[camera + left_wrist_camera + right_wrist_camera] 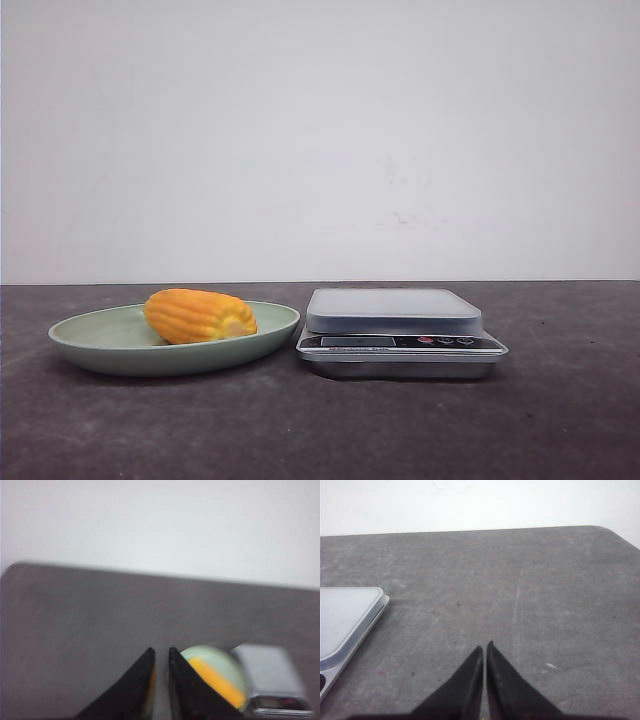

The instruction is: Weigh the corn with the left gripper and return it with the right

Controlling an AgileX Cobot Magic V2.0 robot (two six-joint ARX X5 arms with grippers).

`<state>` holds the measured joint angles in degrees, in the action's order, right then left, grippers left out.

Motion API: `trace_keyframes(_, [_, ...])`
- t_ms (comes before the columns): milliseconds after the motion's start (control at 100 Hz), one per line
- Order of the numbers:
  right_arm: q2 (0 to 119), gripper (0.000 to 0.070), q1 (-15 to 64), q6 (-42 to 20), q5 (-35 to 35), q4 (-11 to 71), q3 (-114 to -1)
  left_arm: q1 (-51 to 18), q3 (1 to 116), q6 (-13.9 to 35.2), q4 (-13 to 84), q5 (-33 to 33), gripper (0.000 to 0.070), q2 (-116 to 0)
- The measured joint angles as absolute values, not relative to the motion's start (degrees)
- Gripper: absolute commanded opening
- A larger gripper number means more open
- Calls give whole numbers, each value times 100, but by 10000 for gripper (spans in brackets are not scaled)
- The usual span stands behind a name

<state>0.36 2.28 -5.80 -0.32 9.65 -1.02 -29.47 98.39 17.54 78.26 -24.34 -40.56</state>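
Note:
The orange-yellow corn (200, 315) lies on its side in a pale green plate (90, 348) at the left of the table. A silver kitchen scale (395, 330) stands just right of the plate, its platform bare. Neither arm shows in the front view. In the blurred left wrist view, my left gripper (161, 652) is empty with only a narrow slit between its fingers. It is above the table, short of the plate (215, 655) and corn (217, 680), with the scale (270, 675) beside them. My right gripper (485, 647) is shut and empty over bare table, to the right of the scale (345, 620).
The dark grey tabletop (320, 430) runs to a white wall behind. Its rounded far corner shows in the right wrist view (615, 532). The scale's display and buttons (445, 341) face the front.

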Motion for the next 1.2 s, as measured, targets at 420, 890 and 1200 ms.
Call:
trace_keyframes(420, [36, 5, 228, -580, -30, 965, -102, -794, 3774, 1603, 1570, 849, 0, -2047])
trace_keyframes(890, [36, 5, 228, -578, -25, 965, -102, 145, 615, 897, 819, 843, 0, -183])
trace_keyframes(1200, [36, 5, 228, -578, -16, 965, -102, 250, 180, 366, 825, 591, 0, -27])
